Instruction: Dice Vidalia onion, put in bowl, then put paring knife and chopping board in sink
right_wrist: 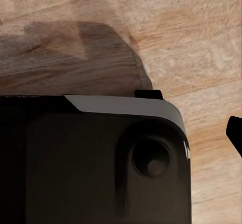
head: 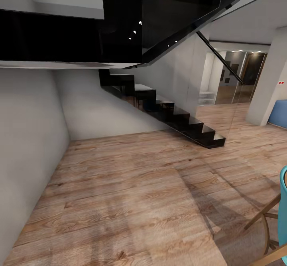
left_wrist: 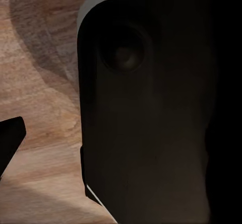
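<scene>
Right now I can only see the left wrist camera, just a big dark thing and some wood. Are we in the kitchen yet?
Observer: Not from what I see. The head view shows a black staircase ahead, rising over a wood floor.
Operator: Is there any sink or counter?
Observer: I see none; there is a grey wall at the left.
Operator: Anything close to us?
Observer: A teal chair with wooden legs sits at the right edge of the head view.
Operator: And the other arm?
Observer: The right wrist view shows the dark robot base over that floor.
</scene>
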